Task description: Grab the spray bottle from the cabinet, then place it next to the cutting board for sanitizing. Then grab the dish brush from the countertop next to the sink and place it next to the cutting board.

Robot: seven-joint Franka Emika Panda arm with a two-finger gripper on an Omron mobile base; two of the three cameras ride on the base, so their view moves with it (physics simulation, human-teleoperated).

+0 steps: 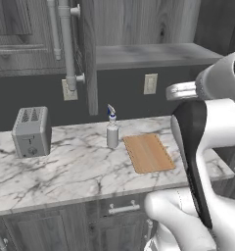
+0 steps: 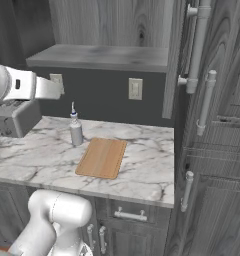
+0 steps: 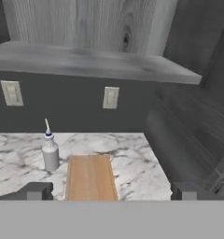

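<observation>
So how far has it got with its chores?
The spray bottle already stands on the countertop beside the cutting board, so that half looks done. The gripper is open and empty, up above the board. The dish brush fetch is left.

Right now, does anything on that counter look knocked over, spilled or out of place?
Nothing stands out. The spray bottle stands upright on the marble countertop, just left of the cutting board, which lies flat. The toaster sits upright further left. No spill or damage shows.
</observation>
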